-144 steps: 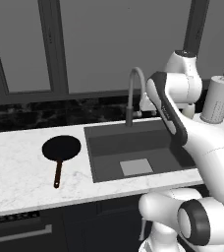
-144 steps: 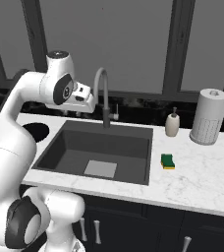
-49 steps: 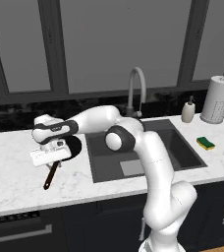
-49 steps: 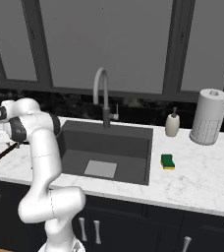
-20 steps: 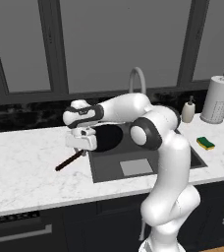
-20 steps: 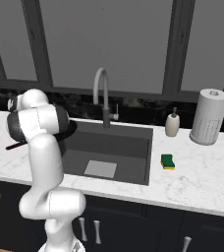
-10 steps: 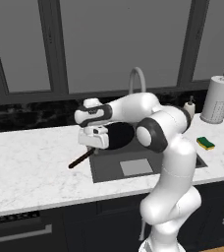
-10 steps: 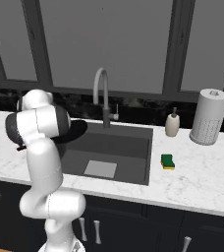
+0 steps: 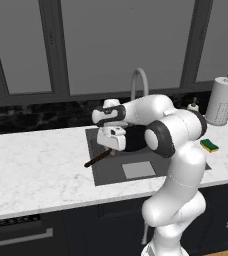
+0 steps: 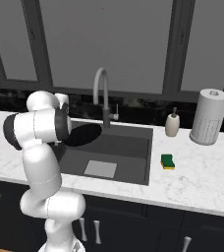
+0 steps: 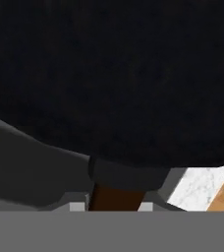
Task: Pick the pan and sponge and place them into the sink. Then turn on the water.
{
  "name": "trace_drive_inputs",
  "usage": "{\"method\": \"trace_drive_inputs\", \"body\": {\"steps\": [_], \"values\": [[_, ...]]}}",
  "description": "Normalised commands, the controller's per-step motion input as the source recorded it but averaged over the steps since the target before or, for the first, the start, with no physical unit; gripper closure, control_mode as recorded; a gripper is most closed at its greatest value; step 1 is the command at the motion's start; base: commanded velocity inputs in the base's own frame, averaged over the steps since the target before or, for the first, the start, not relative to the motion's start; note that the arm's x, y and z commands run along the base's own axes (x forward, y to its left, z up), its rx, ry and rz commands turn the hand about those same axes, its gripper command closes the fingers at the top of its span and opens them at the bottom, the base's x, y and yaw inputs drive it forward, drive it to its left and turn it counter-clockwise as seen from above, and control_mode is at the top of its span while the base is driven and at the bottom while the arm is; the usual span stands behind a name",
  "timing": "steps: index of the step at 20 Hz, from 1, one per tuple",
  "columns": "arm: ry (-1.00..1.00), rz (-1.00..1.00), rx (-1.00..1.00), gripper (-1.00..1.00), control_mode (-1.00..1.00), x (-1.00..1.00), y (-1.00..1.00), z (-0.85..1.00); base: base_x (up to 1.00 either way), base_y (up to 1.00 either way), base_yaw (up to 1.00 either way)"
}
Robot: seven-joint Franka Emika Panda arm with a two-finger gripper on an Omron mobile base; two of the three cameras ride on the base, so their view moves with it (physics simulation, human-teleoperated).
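The step in hand, as I judge it, is the first one: carrying the pan [image 9: 136,138] to the sink [image 9: 103,172]. In the left base view the gripper [image 9: 110,145] is clenched on the pan's thin reddish-brown handle [image 9: 97,159], close to where the handle joins the black bowl. The pan hangs above the left half of the basin, its bowl partly hidden by the white forearm, and the free end of the handle points toward 8 o'clock, out over the sink's left rim and the marble counter [image 9: 36,165]. The right base view shows the pan's dark round bowl [image 10: 84,134] at 9 o'clock from the foot of the faucet [image 10: 102,98], over the back left part of the basin [image 10: 128,157]. In the hand view the black pan [image 11: 114,78] takes up most of the frame, with the handle [image 11: 115,197] running down between the fingertips, which confirms the grasp.

The sponge [image 9: 209,145] lies untouched on the counter at 3 o'clock from the sink, well apart from the arm; in the right base view the sponge [image 10: 167,161] sits just beside the basin's right rim.

Next, the pan likely needs lowering until it rests on the basin floor, with the handle swung inward so it does not catch the left rim, before the jaws let go. After that the arm has to cross the sink to the sponge. The faucet waits until both are in.
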Motion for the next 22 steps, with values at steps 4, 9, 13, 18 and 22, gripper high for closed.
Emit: {"method": "trace_drive_inputs", "body": {"steps": [4, 9, 13, 18, 22], "values": [[0.00, -0.07, -0.04, 1.00, -1.00, 0.03, -0.58, 0.00, 0.00, 0.00, 0.00], [0.00, 0.00, -0.01, 1.00, -1.00, 0.03, -0.27, -0.07, 0.00, 0.00, 0.00], [0.00, 0.00, 0.00, 1.00, -1.00, 0.01, -0.14, -0.21, 0.00, 0.00, 0.00], [0.00, 0.00, -0.02, 1.00, -1.00, 0.06, -0.26, -0.31, 0.00, 0.00, 0.00], [0.00, 0.00, -0.05, 1.00, -1.00, 0.15, -0.28, -0.34, 0.00, 0.00, 0.00]]}}
